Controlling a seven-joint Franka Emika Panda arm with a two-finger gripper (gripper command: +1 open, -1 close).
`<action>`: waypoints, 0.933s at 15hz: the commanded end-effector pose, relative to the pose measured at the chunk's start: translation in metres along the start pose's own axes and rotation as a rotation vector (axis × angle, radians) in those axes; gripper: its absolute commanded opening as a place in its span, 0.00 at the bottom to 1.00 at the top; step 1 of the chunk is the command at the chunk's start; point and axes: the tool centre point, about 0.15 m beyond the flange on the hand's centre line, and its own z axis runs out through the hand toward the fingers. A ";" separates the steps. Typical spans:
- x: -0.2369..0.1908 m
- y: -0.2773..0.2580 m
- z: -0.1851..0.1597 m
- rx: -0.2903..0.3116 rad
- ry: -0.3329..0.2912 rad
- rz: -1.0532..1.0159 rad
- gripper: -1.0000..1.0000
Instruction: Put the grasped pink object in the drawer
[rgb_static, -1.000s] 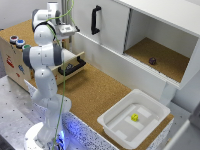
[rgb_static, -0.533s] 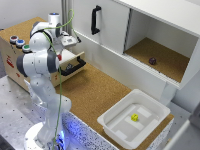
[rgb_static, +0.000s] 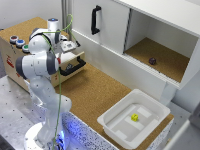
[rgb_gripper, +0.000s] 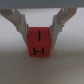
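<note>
Clamped on either side of a pink-red cube (rgb_gripper: 39, 42) with black letter markings on its faces, the jaws (rgb_gripper: 40, 31) fill the wrist view; both pale fingers (rgb_gripper: 21, 25) press flat against the cube's sides. Behind it the background is a blur and I cannot make out what lies below.

From the exterior view, the white Franka arm (rgb_static: 40, 65) bends over toward the exterior view's left, its wrist end hanging above the pulled-out light wooden drawer (rgb_static: 75, 64) with the black horizontal bar handle. The cube itself is partly visible there as a small red patch between the fingers. The drawer belongs to a low wooden cabinet with a cork top (rgb_static: 100, 90), which stands at one end of the larger cork tabletop. A white cupboard with a black vertical handle (rgb_static: 95, 20) stands behind, its open compartment holding a small dark object (rgb_static: 152, 61). Nearer the exterior view's right, a white plastic tub (rgb_static: 117, 120) sits on the cork with a small yellow object (rgb_static: 134, 117) inside.
</note>
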 end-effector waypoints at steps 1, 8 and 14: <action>0.004 0.003 -0.011 -0.032 0.072 -0.025 1.00; 0.019 -0.008 -0.054 -0.056 0.062 0.009 1.00; 0.047 -0.026 -0.092 0.012 0.043 0.047 1.00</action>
